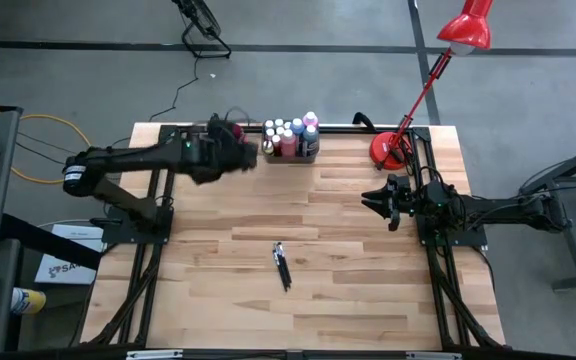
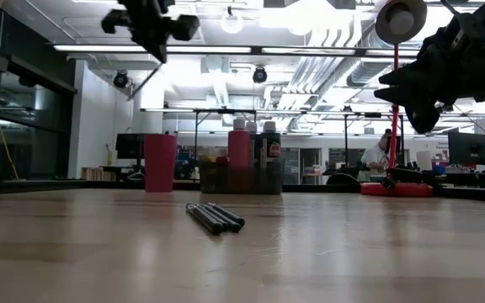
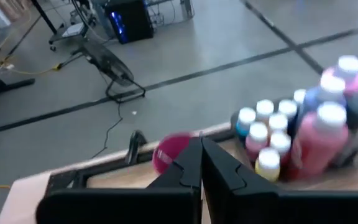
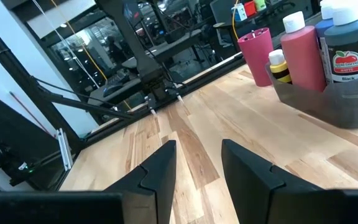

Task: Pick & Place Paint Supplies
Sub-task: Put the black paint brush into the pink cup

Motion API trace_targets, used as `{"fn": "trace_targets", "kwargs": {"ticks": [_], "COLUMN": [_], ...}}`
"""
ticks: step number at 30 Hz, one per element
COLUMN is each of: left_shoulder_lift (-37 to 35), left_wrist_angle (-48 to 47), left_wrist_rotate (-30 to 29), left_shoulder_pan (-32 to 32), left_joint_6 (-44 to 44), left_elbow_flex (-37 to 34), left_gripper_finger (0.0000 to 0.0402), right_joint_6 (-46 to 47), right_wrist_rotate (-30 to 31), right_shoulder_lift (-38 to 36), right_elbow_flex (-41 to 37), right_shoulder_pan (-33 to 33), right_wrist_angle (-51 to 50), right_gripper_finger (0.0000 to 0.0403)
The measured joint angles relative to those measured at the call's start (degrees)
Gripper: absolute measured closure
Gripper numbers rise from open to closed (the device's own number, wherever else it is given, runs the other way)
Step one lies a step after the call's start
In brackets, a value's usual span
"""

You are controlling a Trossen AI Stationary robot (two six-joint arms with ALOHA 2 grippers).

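Nearest you, in the lower middle of the high view, a small bundle of paintbrushes (image 1: 283, 266) lies flat on the bare worktop (image 1: 348, 300), well apart from both arms. Expect them to be light, stiff and thin, and likely to roll or scatter. If you go for them, take them across the handles near the middle of the bundle, with the fingers closing crosswise to their length.

Farther back, at mid-right, your right gripper (image 1: 383, 203) hangs above the worktop with its fingers clearly parted and nothing between them.

Farthest, along the top edge of the worktop, the paint bottles (image 1: 290, 134) stand packed upright in the grey tray (image 4: 328, 102), with the red cup (image 2: 160, 162) just to its left. Your left gripper (image 3: 200, 163) sits high over the cup area, its fingers closed on a thin paintbrush. The bottles look like smooth plastic, probably moderately heavy if full, and a touch slippery. Grip one around the body below the cap, not by the cap. Their tight packing leaves little room for a finger between neighbours.
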Motion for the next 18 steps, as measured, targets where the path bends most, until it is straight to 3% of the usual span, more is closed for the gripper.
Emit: {"fn": "trace_targets", "kwargs": {"ticks": [8,18], "left_shoulder_lift": [2.1,7.3], "left_wrist_angle": [23.3,29.3], "left_wrist_rotate": [5.6,16.4], "left_shoulder_pan": [11.6,22.4], "left_joint_6": [22.2,33.0], "left_elbow_flex": [0.1,0.1], "left_gripper_finger": [0.0401,0.0401], "right_joint_6": [0.0,0.0], "right_wrist_rotate": [0.0,0.0], "right_shoulder_lift": [0.0,0.0], "right_elbow_flex": [0.0,0.0], "right_shoulder_pan": [0.0,0.0], "right_wrist_angle": [0.0,0.0], "right_gripper_finger": [0.028,0.028]}}
